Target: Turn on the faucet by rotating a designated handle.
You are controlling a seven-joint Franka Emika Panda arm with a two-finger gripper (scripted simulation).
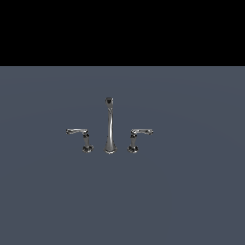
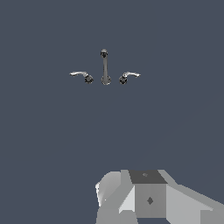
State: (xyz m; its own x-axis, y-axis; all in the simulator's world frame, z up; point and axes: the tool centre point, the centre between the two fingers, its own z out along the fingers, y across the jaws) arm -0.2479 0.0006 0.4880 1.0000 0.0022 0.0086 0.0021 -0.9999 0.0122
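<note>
Nearest the wrist camera is the blocky grey body of the pincer (image 2: 148, 199), only its housing in view, fingertips cut off, so cannot tell whether it is released or clenched; it grasps nothing visible. It does not appear in the exterior view at all. The flat grey-blue worktop (image 1: 191, 201) carries the faucet (image 1: 109, 127), well apart from the pincer. Its parts: the tall slender spout (image 1: 109, 125) with dark tip in the middle, then two short levers either side. The handle (image 1: 139, 136) is on the exterior view's right of the spout, lever arm pointing to that view's right, dark base on the worktop; the twin lever (image 1: 80, 136) mirrors it on the exterior view's left. Risks, as I judge them: biggest is picking the wrong lever, since both look alike and sit near the spout. Next, a long approach could drift and clip the spout. Smallest: the thin chrome lever arm may slip off a finger, so the push glances and the handle barely rotates.
</note>
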